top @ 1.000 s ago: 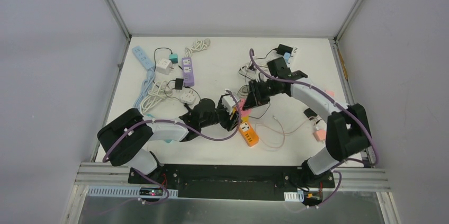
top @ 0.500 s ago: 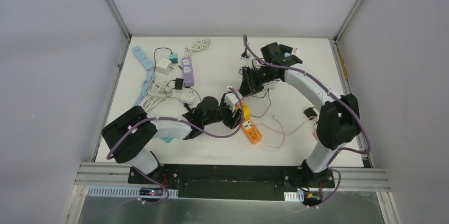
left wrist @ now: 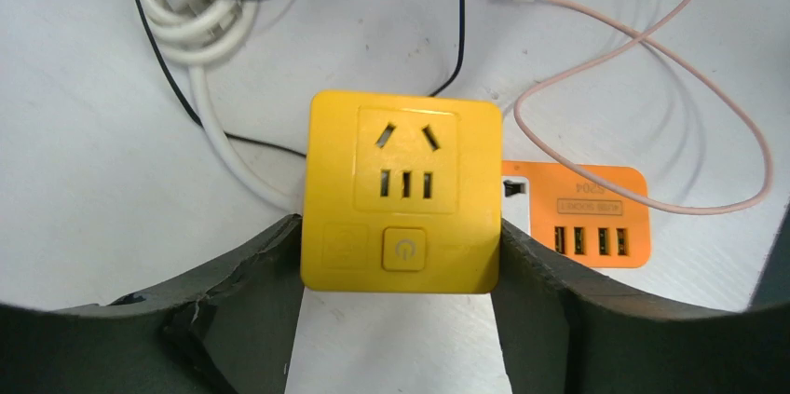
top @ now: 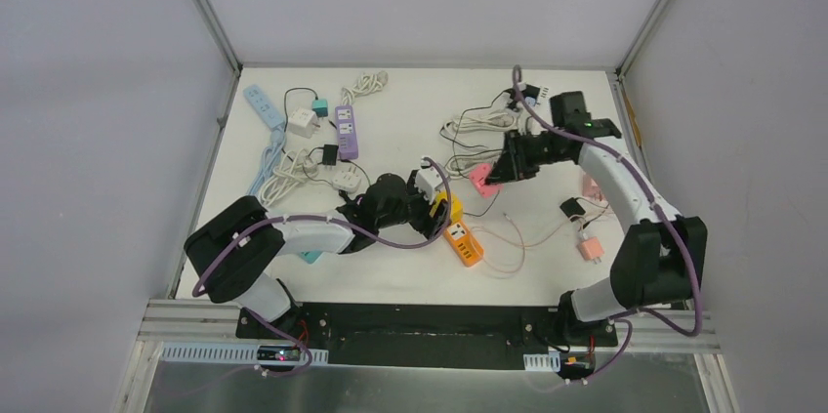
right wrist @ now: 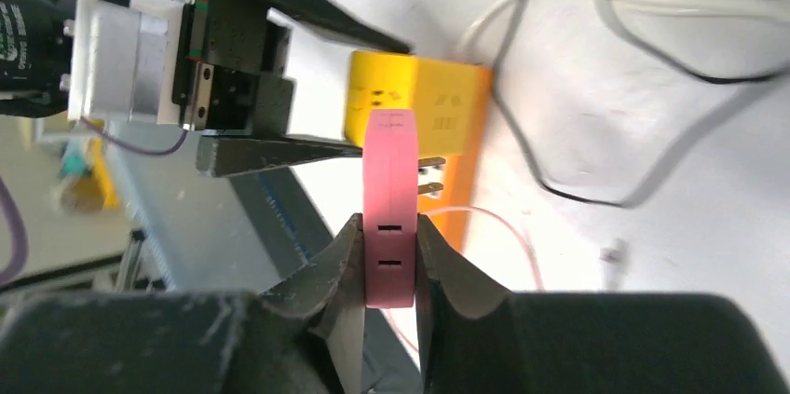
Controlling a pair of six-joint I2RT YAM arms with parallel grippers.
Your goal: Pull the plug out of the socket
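The right gripper (right wrist: 388,231) is pinching the flat pink plug (right wrist: 388,161) between both fingers, prongs bare; the left gripper (left wrist: 401,245) is clamping the yellow square socket (left wrist: 401,161).

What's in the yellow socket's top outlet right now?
Nothing: the yellow socket, clamped in the left gripper, shows bare slots. The pink plug sits in the right gripper, prongs bare, away from it. Whatever lies under the socket is hidden.
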